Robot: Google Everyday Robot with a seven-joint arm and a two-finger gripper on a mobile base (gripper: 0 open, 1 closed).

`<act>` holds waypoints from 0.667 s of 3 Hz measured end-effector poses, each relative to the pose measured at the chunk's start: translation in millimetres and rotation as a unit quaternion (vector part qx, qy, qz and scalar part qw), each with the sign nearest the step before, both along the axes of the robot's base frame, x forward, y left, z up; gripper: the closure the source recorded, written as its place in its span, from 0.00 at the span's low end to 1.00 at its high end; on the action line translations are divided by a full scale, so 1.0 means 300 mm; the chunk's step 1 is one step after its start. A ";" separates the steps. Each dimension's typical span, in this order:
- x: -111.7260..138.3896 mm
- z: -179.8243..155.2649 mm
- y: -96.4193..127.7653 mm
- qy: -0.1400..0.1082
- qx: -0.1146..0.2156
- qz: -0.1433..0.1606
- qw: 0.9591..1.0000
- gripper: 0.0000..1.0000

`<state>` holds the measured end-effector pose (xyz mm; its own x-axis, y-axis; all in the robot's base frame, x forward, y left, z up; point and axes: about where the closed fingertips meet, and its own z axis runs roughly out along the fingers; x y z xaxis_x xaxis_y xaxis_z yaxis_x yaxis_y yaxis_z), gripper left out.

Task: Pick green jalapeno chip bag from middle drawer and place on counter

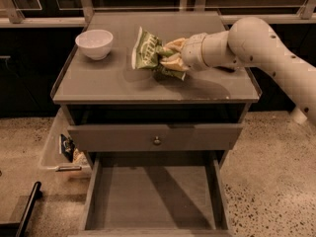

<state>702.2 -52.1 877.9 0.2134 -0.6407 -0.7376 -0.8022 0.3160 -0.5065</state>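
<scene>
The green jalapeno chip bag (pixel 147 52) is held upright over the counter (pixel 108 85), near its middle, its lower edge close to the surface. My gripper (pixel 167 57) reaches in from the right and is shut on the bag's right side. The white arm (pixel 256 43) stretches across the counter's right part. The middle drawer (pixel 154 196) is pulled out below, its bare grey floor showing nothing inside.
A white bowl (pixel 94 43) stands at the counter's back left. A drawer front with a round knob (pixel 157 141) is closed above the open drawer. A pale bin (pixel 61 149) with small items sits on the floor to the left.
</scene>
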 end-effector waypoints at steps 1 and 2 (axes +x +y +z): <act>0.035 -0.031 -0.015 0.008 -0.002 -0.020 1.000 1.00; 0.036 -0.032 -0.016 0.008 -0.002 -0.020 1.000 0.81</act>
<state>712.9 -56.8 868.3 0.1746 -0.6511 -0.7386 -0.7970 0.3470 -0.4943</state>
